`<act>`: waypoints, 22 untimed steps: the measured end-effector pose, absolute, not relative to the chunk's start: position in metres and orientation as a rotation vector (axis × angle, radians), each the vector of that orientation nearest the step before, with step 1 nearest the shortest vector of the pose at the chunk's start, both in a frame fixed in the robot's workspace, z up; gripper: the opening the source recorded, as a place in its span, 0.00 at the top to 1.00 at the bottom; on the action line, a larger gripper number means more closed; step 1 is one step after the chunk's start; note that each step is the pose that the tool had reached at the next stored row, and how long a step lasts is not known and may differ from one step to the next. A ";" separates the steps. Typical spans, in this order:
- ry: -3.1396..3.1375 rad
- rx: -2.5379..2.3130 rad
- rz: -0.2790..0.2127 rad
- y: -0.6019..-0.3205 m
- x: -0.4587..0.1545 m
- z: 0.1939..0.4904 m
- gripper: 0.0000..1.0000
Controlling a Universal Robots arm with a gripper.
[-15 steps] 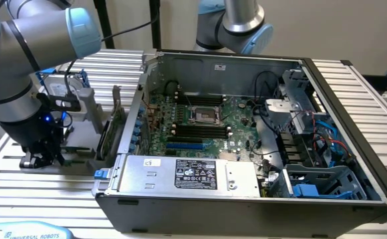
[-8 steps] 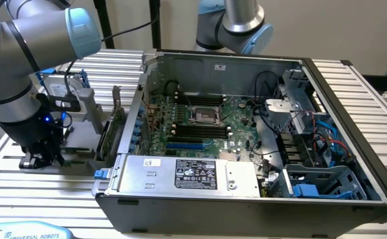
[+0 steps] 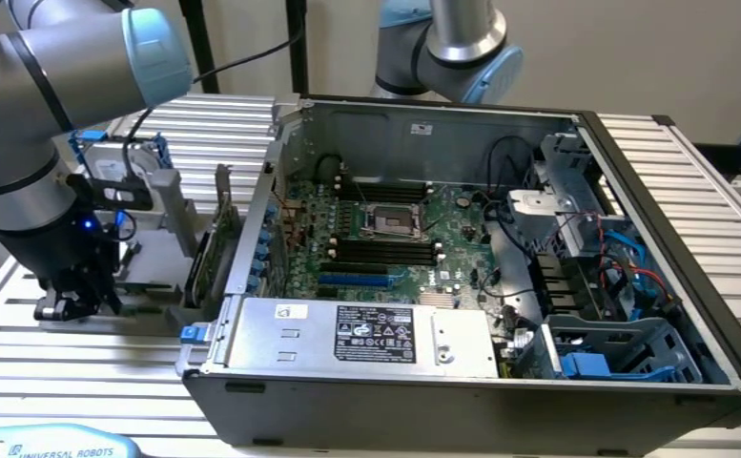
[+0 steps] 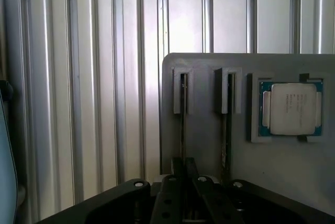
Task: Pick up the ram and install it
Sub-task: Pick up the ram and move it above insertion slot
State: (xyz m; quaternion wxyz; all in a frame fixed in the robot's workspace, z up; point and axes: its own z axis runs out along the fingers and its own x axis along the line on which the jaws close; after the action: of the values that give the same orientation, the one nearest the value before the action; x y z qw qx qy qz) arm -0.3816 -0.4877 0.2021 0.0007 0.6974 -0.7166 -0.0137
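You have a grey holder block [image 4: 209, 64] lying on the slatted aluminium bench [image 4: 94, 77]. Two narrow slots in it each carry a stick on edge: the ram [image 4: 183, 114] in one and a second stick [image 4: 228, 119] in the slot beside it. A square silver processor [image 4: 290, 109] lies flat in a recess next to that. Your end effector [image 4: 183, 174] sits over the middle of the ram and seems to straddle it, but you cannot tell whether it is clamped or slack.

In the exterior view the end effector [image 3: 75, 291] is down at the holder on the exterior view's left. A green expansion card [image 3: 221, 243] stands upright between it and the open computer case [image 3: 675, 200]. Inside the case you see the motherboard [image 3: 383, 234] with black memory slots [image 3: 370, 250], a power supply [image 3: 358, 334] at the near wall, and blue drive bays [image 3: 599, 358]. A beige wall [image 3: 625, 48] stands behind
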 end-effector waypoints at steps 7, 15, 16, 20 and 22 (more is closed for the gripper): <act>-2.248 2.199 -0.051 -0.488 -0.380 0.216 0.87; -2.246 2.207 -0.058 -0.488 -0.378 0.240 0.87; -2.246 2.208 -0.060 -0.488 -0.377 0.244 0.87; -2.244 2.214 -0.065 -0.488 -0.374 0.261 0.87; -2.243 2.218 -0.068 -0.488 -0.373 0.270 0.87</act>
State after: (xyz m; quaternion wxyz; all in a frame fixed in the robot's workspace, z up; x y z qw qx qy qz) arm -0.3728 -0.4877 0.2696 -0.0067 0.7029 -0.7110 -0.0214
